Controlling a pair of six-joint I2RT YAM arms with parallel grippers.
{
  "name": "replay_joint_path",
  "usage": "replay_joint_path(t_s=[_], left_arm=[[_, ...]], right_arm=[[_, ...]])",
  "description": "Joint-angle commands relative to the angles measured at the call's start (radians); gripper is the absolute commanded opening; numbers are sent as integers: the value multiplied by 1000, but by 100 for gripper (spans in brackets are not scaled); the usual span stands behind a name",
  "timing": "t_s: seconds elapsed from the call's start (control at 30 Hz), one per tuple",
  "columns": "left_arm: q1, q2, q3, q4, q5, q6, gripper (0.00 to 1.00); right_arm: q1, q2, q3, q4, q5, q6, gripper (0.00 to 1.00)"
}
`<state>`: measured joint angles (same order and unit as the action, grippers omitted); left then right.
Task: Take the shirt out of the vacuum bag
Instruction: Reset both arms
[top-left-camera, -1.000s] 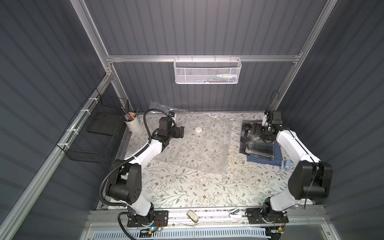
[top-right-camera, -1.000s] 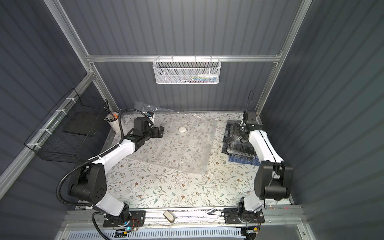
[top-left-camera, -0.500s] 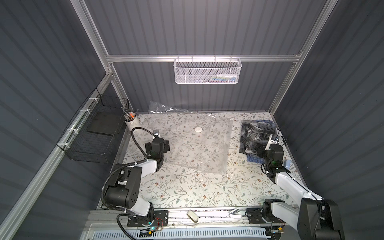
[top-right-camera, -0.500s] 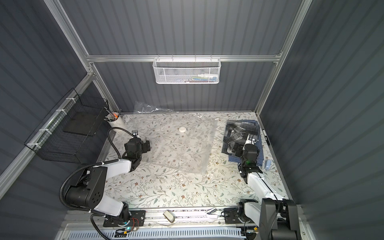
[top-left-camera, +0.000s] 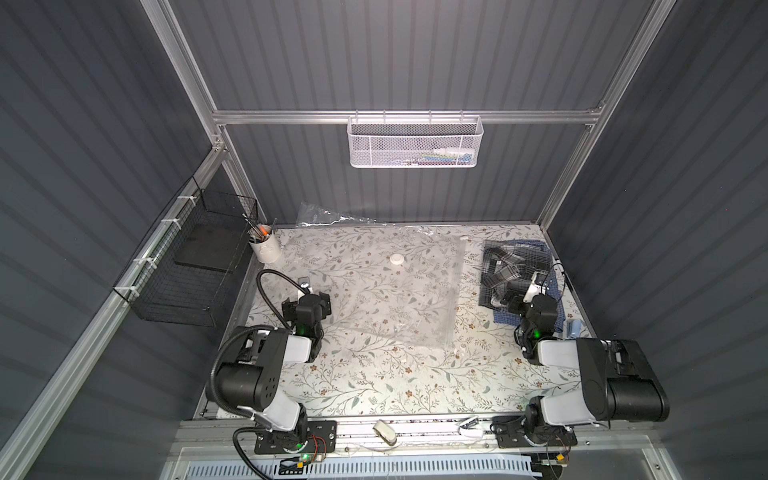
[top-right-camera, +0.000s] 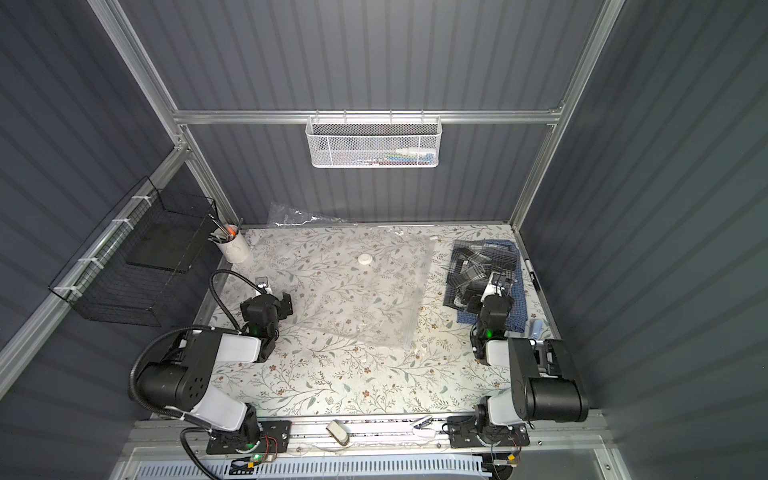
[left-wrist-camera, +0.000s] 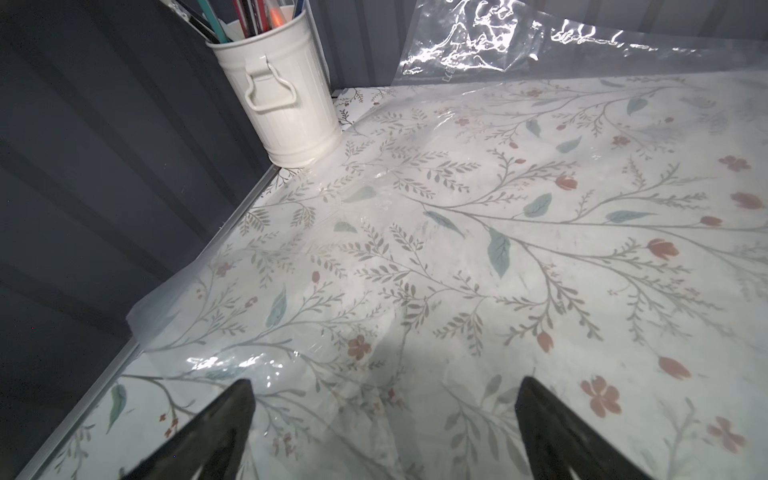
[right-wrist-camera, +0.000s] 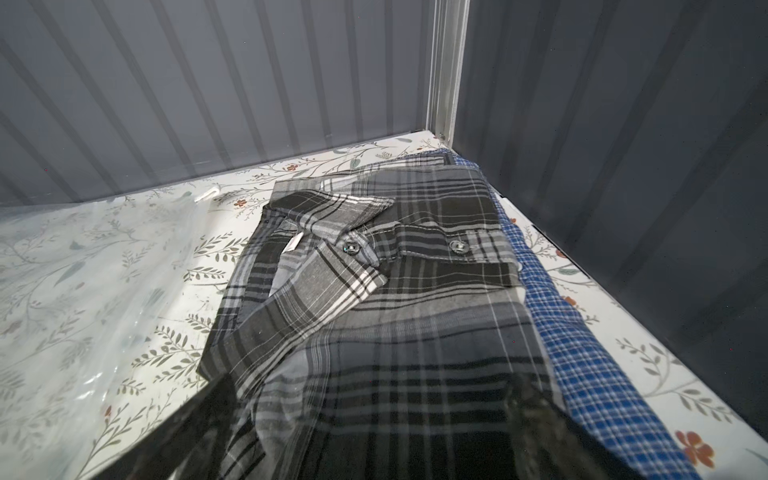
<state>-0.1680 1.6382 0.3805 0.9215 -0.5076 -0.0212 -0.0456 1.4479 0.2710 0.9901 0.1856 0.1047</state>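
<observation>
The vacuum bag (top-left-camera: 386, 299) lies flat and clear across the middle of the floral table, its round white valve cap (top-left-camera: 397, 259) toward the back. The shirt (top-left-camera: 505, 270), black and grey plaid, lies outside the bag at the right, on top of a blue checked cloth (right-wrist-camera: 582, 353). My left gripper (left-wrist-camera: 384, 390) is open just above the bag's left part, nothing between its fingers. My right gripper (right-wrist-camera: 374, 386) is open over the near end of the plaid shirt (right-wrist-camera: 374, 257), jaws wide on either side of the cloth. Both top views show both arms folded back near the front.
A white pen cup (top-left-camera: 266, 249) stands at the back left corner, the far end of the vacuum bag (top-left-camera: 328, 214) leans on the back wall. A black wire basket (top-left-camera: 195, 274) hangs left, a white mesh basket (top-left-camera: 415, 143) on the back rail. A small blue object (top-left-camera: 575, 330) lies by the right wall.
Both arms have drawn back from the far part of the table toward the front. Both grippers stayed open. The shirt and the bag have not moved.
</observation>
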Motion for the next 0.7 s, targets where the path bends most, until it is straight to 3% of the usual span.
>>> replay_joint_path(t_s=[0.0,0.07,0.23,0.67], left_arm=[[8,97,20,178,55,59,99],[36,69,73,4,121,23,99],[79,76,81,3,194,6,99],[78,77,80,8,188,7,99]], right_arm=[[5,18,8,89,-26,-21,99],[5,2,39,2,-17,-12,99],[6,8,31,22,-18,-14,99],[5,17,37,26,-21,-16,99]])
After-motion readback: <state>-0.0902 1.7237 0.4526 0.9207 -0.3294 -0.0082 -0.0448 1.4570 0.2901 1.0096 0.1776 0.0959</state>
